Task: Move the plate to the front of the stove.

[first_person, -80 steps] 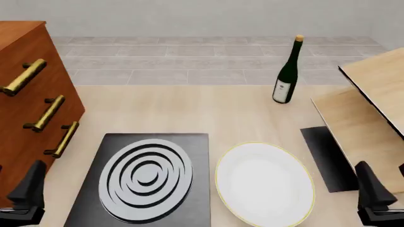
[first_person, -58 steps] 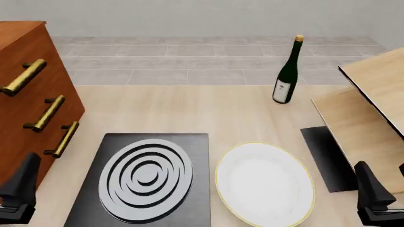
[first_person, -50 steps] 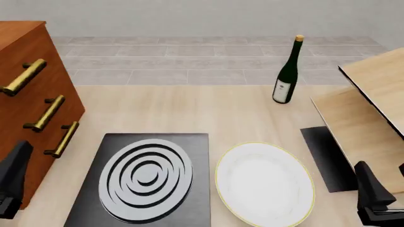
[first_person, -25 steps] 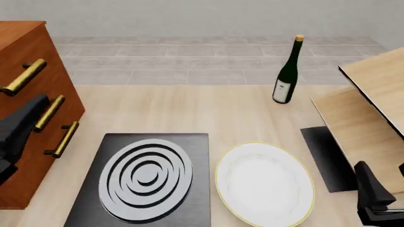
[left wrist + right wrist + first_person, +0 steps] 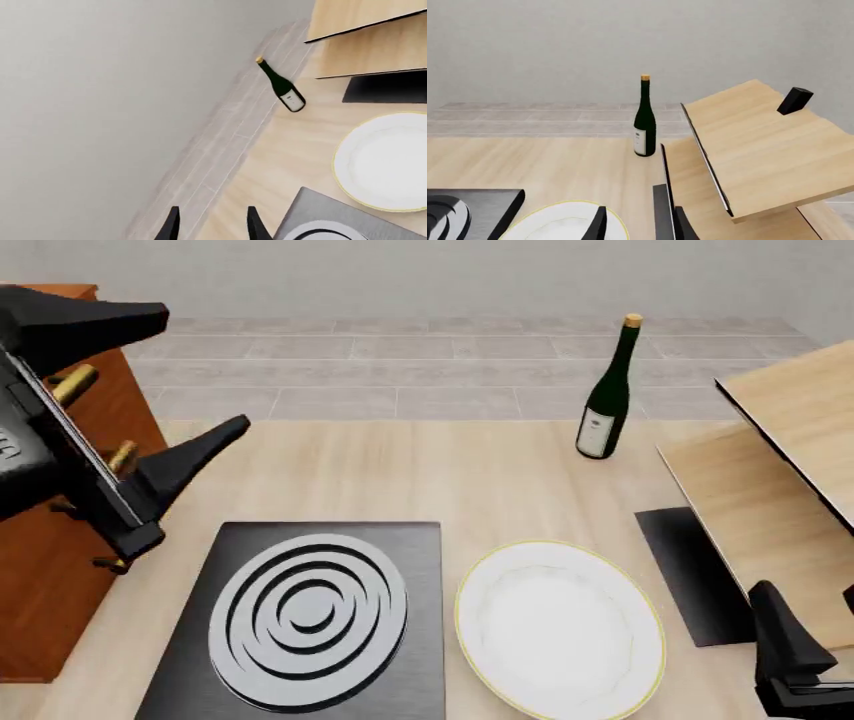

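The white plate (image 5: 561,630) with its thin yellow rim lies flat on the table, right of the black stove (image 5: 310,620) with grey rings and close to its edge. My left gripper (image 5: 200,368) hangs high over the table's left side, above and left of the stove, open and empty; its fingers (image 5: 172,226) stand well apart in the left wrist view. My right gripper (image 5: 781,625) sits low at the front right, right of the plate, open with nothing between its fingers (image 5: 599,222). The plate (image 5: 390,165) and stove (image 5: 333,227) also show in the left wrist view.
A green wine bottle (image 5: 607,400) stands at the back right. A wooden cabinet (image 5: 47,580) with brass handles fills the left edge. A plain black mat (image 5: 694,575) lies right of the plate, beside tilted wooden boards (image 5: 787,440). A small black block (image 5: 794,100) rests on the upper board.
My left gripper has risen from the front left edge to high over the table's left side and turned toward the table. The plate, stove and right gripper have not moved.
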